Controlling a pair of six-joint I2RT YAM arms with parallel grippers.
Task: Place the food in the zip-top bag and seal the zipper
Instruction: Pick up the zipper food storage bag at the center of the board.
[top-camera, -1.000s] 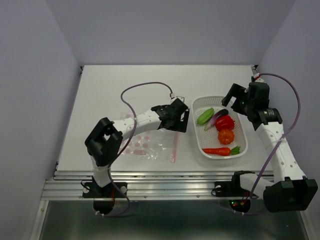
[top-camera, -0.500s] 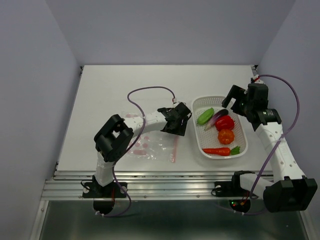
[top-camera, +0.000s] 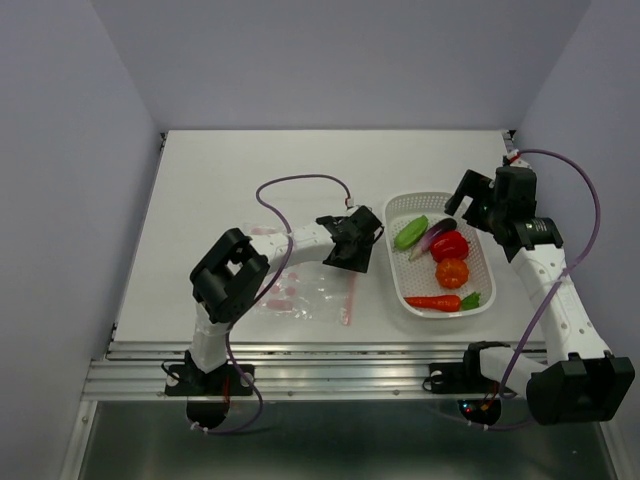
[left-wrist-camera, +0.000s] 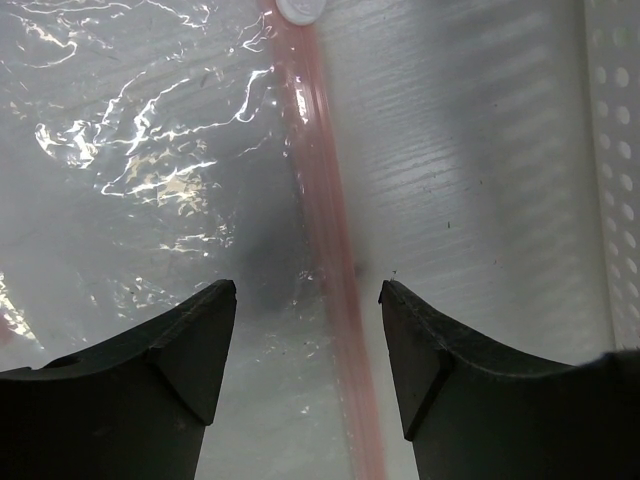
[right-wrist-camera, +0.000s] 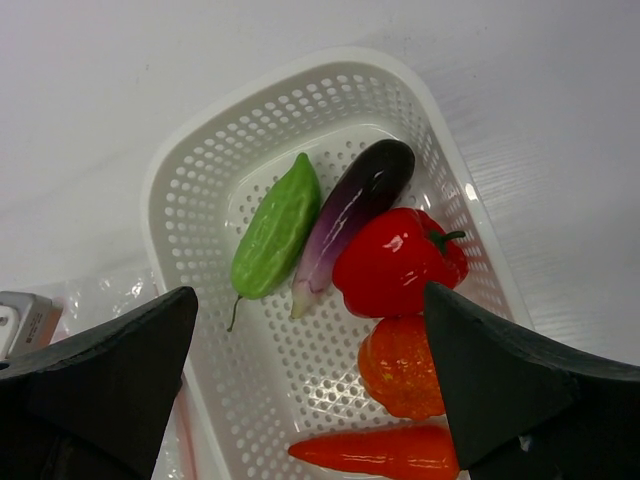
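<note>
The clear zip-top bag with pink dots lies flat left of the basket, and its pink zipper runs along the right edge. My left gripper hangs over the zipper's far end. In the left wrist view, the left gripper is open, with its jaws on either side of the zipper and not touching it. The food lies in the white basket: green pod, eggplant, red pepper, pumpkin and carrot. My right gripper hovers wide open above the basket's far end, holding nothing.
A white slider sits on the zipper ahead of my left jaws. The basket's perforated wall is close on the right of my left gripper. Purple cables loop over both arms.
My left arm has folded up at the elbow and its gripper has come down over the zipper, with the jaws narrowing. The right arm and the food have not moved.
</note>
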